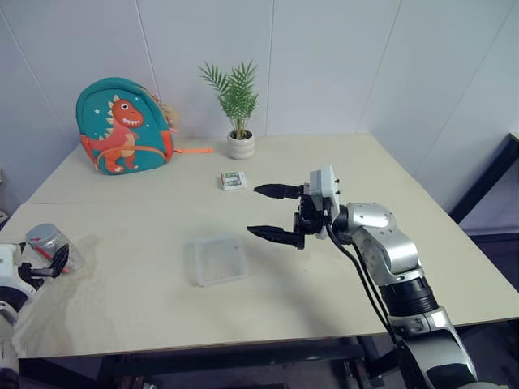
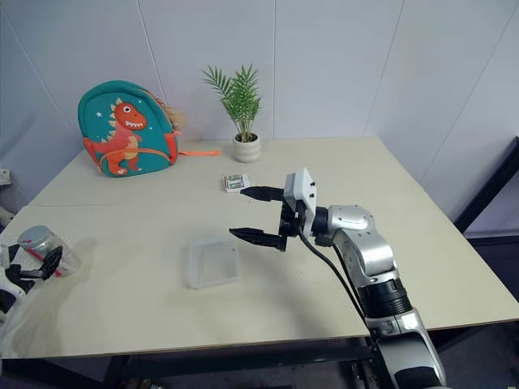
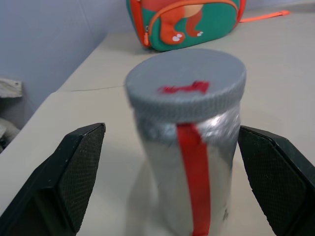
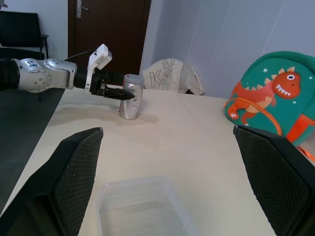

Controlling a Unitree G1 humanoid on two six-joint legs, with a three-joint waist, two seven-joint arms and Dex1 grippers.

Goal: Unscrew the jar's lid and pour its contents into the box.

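Left gripper [image 3: 172, 162] wide, straddling upright jar [image 3: 189, 167], grey lid [image 3: 186, 81] on. Right gripper [image 1: 268, 212] wide above desk [image 1: 340, 275], just beside box [image 1: 220, 259].

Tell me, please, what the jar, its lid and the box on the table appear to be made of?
The jar looks like clear plastic or glass, glossy, with a red strip down its side. The lid seems matte grey plastic, ribbed around its edge. The box appears to be translucent, slightly frosted plastic: the tabletop shows through it.
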